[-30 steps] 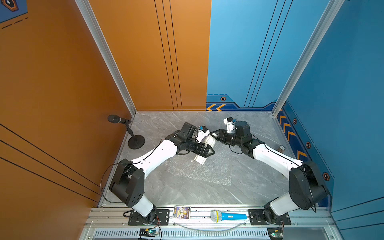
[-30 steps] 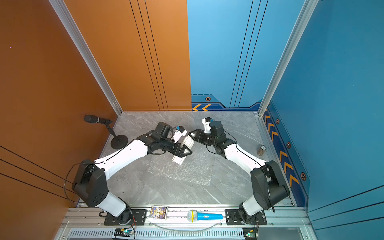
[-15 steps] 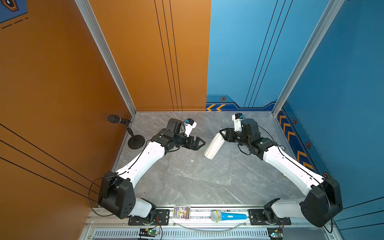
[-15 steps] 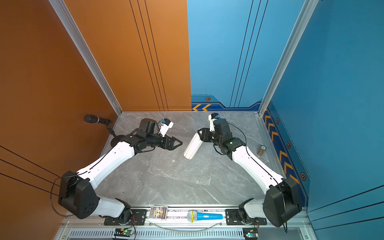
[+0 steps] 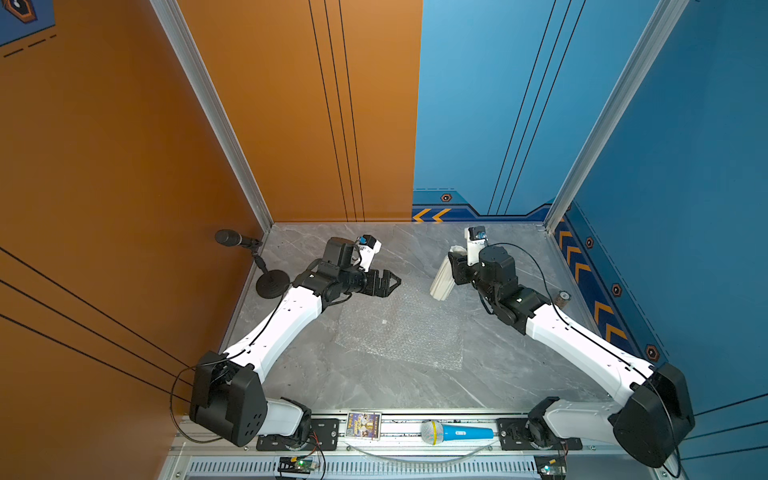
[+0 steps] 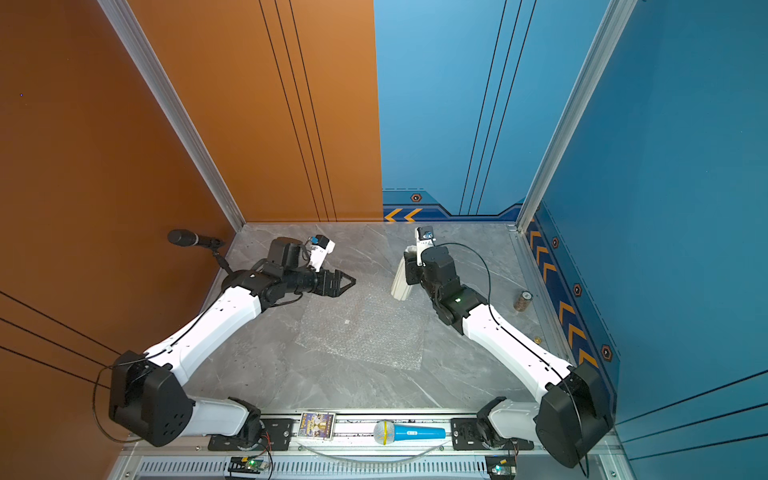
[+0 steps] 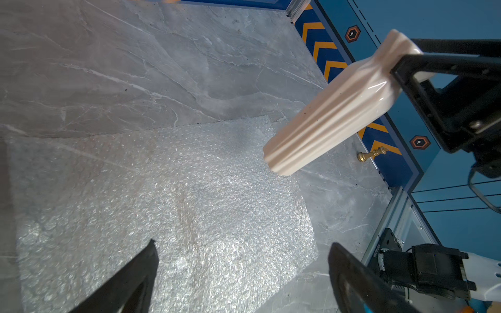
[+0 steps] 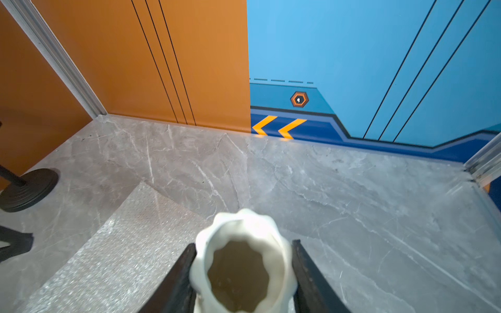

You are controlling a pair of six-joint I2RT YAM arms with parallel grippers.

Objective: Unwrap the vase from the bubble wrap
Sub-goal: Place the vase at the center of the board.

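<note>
Your right gripper (image 8: 243, 245) holds the likely slick, breakable vase (image 5: 439, 286) by its neck over the edge of the bubble wrap (image 5: 399, 328); your left gripper (image 7: 242, 242) gapes empty.

The strip of bench just in front of the bubble wrap is bare and passable; the wrap (image 5: 399, 328) lies flat mid-bench. A microphone stand (image 5: 272, 283) crowds the far left edge, a brown jar (image 6: 523, 300) the right wall.

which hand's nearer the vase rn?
Right. The right hand grips the vase by its neck; the left hand is open and apart, across a corner of the bubble wrap.
</note>
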